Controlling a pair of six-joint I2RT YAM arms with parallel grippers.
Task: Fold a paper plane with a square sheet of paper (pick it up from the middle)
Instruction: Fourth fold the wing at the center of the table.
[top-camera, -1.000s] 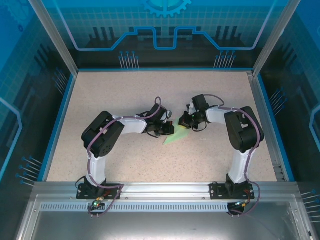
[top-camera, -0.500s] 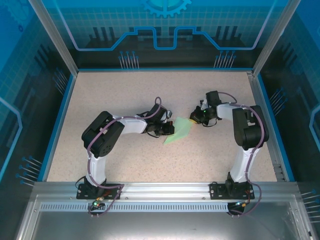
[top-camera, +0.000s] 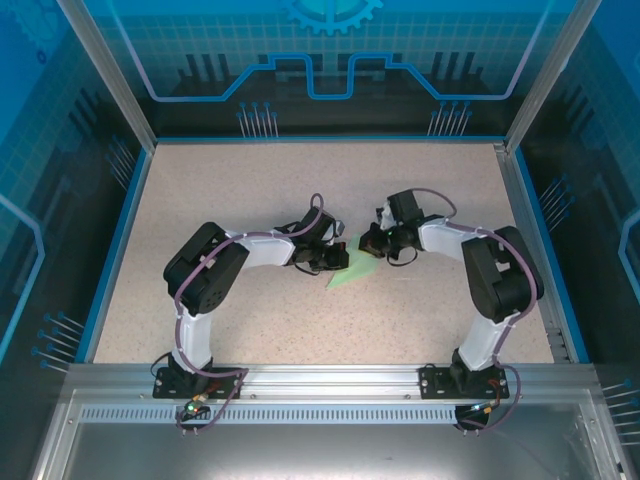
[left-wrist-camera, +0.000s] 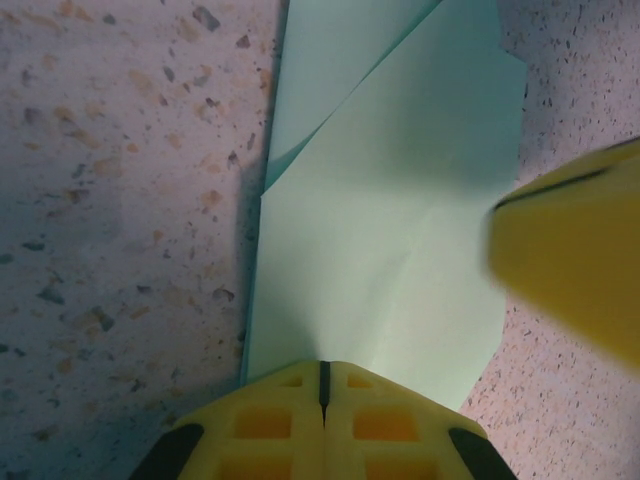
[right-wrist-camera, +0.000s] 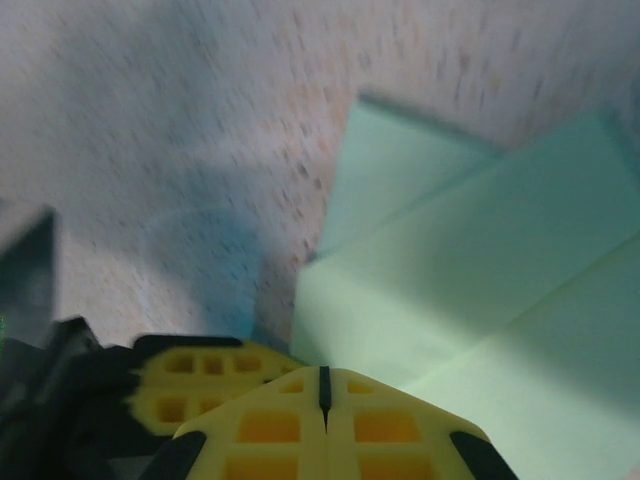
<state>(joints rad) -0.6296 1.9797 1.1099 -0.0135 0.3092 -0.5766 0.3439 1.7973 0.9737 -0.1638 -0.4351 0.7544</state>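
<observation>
The square sheet of paper (top-camera: 353, 270) lies mid-table, pale mint green and folded into a narrow pointed paper plane shape with overlapping flaps. My left gripper (top-camera: 337, 259) is shut, and its tips rest on the paper's left part (left-wrist-camera: 380, 220). In the left wrist view the left gripper (left-wrist-camera: 323, 366) has nothing between its fingers. My right gripper (top-camera: 371, 244) is also shut and sits low at the paper's upper right end. In the right wrist view the right gripper (right-wrist-camera: 323, 376) is over a folded layer (right-wrist-camera: 470, 270), with the left gripper's yellow fingers (right-wrist-camera: 190, 385) close beside it.
The speckled beige table (top-camera: 250, 190) is bounded by a blue rim (top-camera: 120, 240) and transparent enclosure walls. A metal rail (top-camera: 330, 380) carrying both arm bases runs along the near edge.
The right gripper swung out to the right, uncovering more of the paper, then came back left beside the left gripper. The paper is partly hidden again. The left arm has stayed put.
</observation>
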